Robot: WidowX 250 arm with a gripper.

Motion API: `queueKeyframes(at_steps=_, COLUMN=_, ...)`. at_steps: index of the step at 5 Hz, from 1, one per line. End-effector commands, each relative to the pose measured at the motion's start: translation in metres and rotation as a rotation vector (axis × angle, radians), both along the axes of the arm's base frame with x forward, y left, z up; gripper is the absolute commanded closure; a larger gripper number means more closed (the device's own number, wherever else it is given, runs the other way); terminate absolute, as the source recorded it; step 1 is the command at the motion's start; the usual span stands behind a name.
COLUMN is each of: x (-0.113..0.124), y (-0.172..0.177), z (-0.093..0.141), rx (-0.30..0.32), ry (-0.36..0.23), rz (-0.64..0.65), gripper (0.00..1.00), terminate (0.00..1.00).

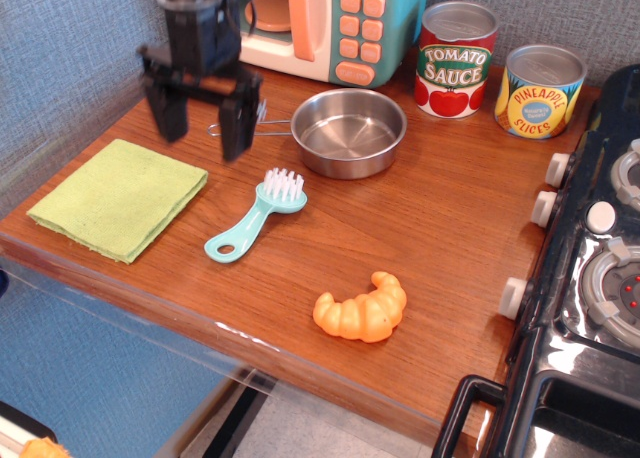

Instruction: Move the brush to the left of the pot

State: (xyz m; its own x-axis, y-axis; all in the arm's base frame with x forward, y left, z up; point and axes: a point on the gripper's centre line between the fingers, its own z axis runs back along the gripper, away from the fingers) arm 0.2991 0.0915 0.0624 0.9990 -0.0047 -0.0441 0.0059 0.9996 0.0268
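Note:
The light-teal brush (pixel 256 218) lies flat on the wooden table (pixel 440 228), white bristles toward the pot, handle hole toward the front left. The shallow steel pot (pixel 349 131) sits behind it, its thin wire handle (pixel 262 130) pointing left. My black gripper (pixel 201 126) hangs open and empty above the table, left of the pot, over the wire handle's end. It is behind and left of the brush and touches nothing.
A green cloth (pixel 120 196) lies at the front left. An orange croissant (pixel 362 309) lies near the front edge. A toy microwave (pixel 325 23), a tomato sauce can (pixel 455 58) and a pineapple can (pixel 539 90) stand at the back. A toy stove (pixel 590 278) is at the right.

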Motion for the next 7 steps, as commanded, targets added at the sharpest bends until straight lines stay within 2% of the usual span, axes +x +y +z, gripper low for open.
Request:
queueKeyframes(at_steps=1, x=-0.020, y=-0.014, z=-0.011, rx=0.132, ry=-0.089, rz=-0.064, gripper=0.00, terminate=0.00)
queueKeyframes(at_steps=2, x=-0.013, y=-0.018, z=-0.019, rx=0.132, ry=-0.105, rz=-0.081, gripper=0.00, terminate=0.00)
queueKeyframes(at_steps=4, x=0.001, y=-0.039, z=-0.029, rx=0.072, ry=-0.123, rz=-0.097, gripper=0.00, terminate=0.00)
queueKeyframes(at_steps=5, x=0.006, y=-0.045, z=-0.036, rx=0.072, ry=-0.115, rz=-0.103, gripper=0.00, terminate=0.00)
queueKeyframes(at_steps=7, x=0.012, y=-0.038, z=-0.051, rx=0.126, ry=-0.083, rz=-0.111, gripper=0.00, terminate=0.00)
